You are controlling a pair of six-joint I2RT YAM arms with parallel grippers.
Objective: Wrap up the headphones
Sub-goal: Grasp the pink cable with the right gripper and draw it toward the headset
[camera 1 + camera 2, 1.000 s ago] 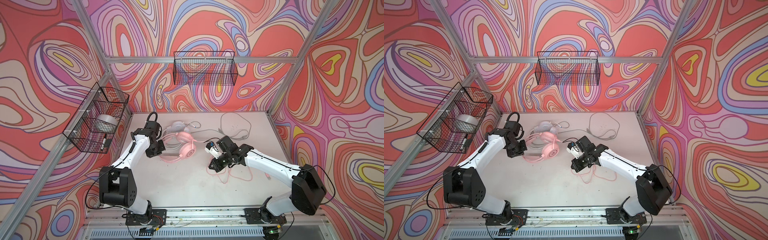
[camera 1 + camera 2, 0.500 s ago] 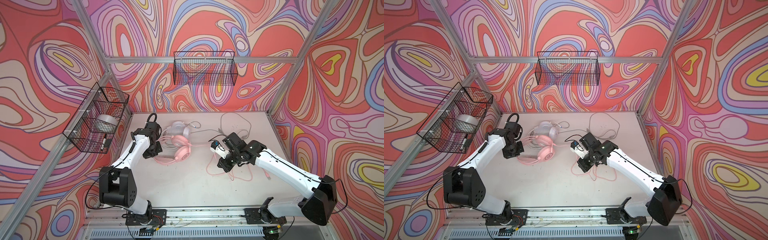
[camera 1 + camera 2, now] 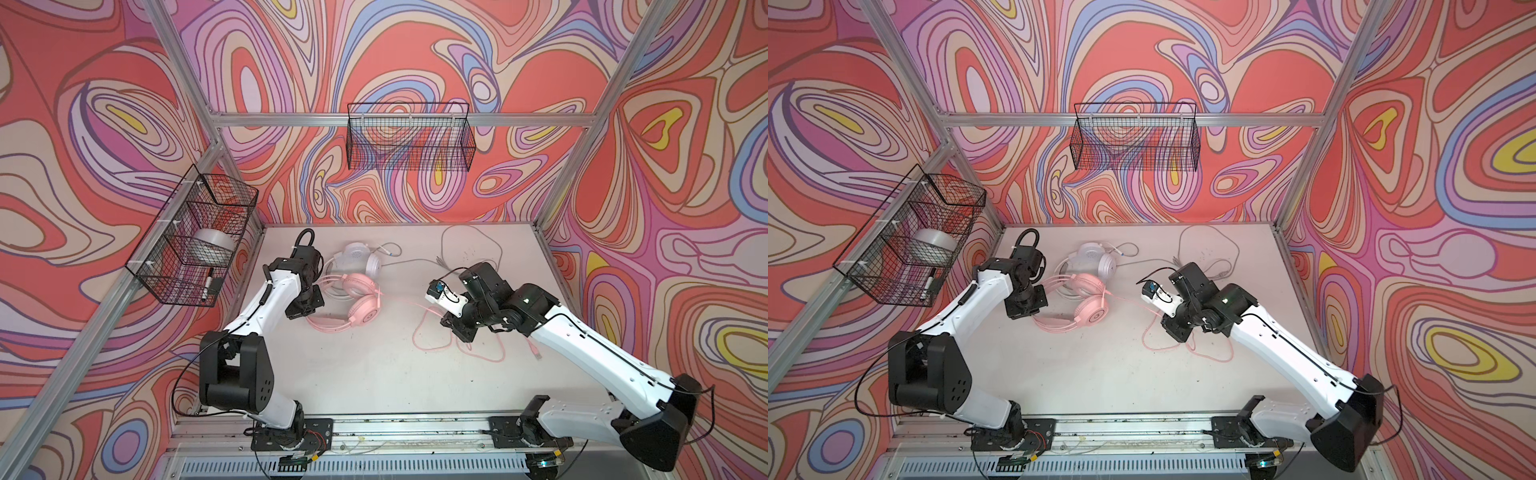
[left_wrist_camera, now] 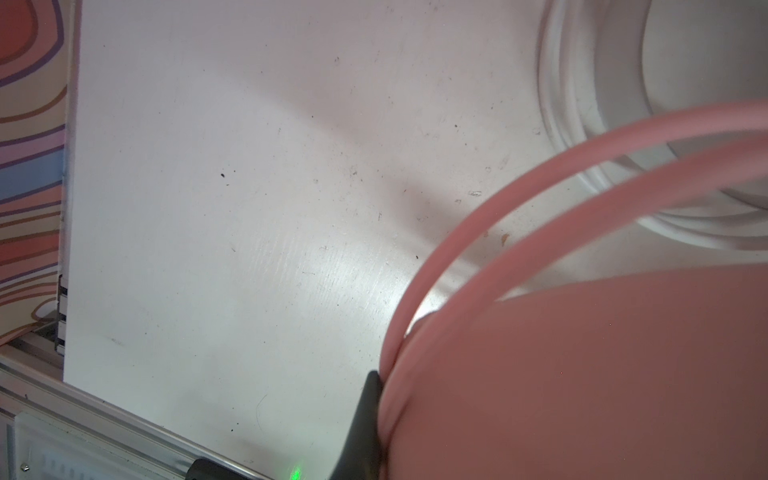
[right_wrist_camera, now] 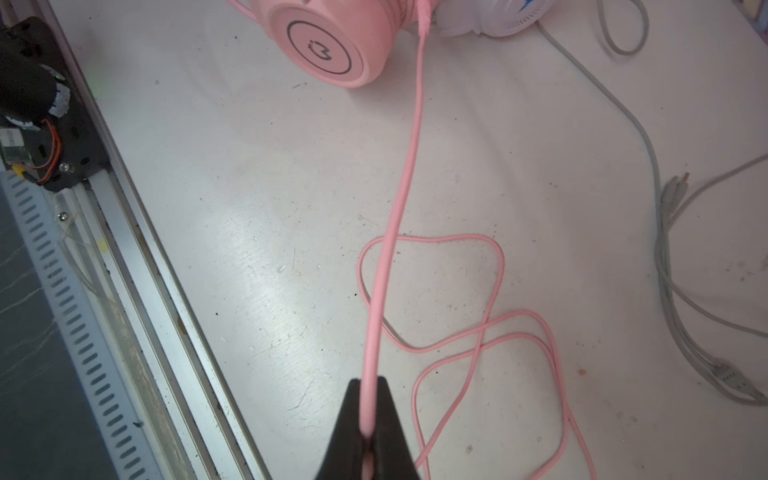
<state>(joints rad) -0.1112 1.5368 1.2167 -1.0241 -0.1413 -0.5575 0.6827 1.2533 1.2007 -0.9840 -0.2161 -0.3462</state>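
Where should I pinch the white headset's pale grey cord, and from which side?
Probably the single run of pale grey cord just past the white headset's ear cup, from above, jaws across it: there it lies flat and alone; farther out several strands bunch together.

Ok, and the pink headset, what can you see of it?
The pink headset is all pink, smooth plastic: two round earcups, one showing a ringed logo, and a thin double headband. It is held up off the table, beside and partly over the white headset. The left gripper is shut on its headband. Its pink cord runs straight from an earcup to the right gripper, which is shut on it; the rest lies in loose loops.
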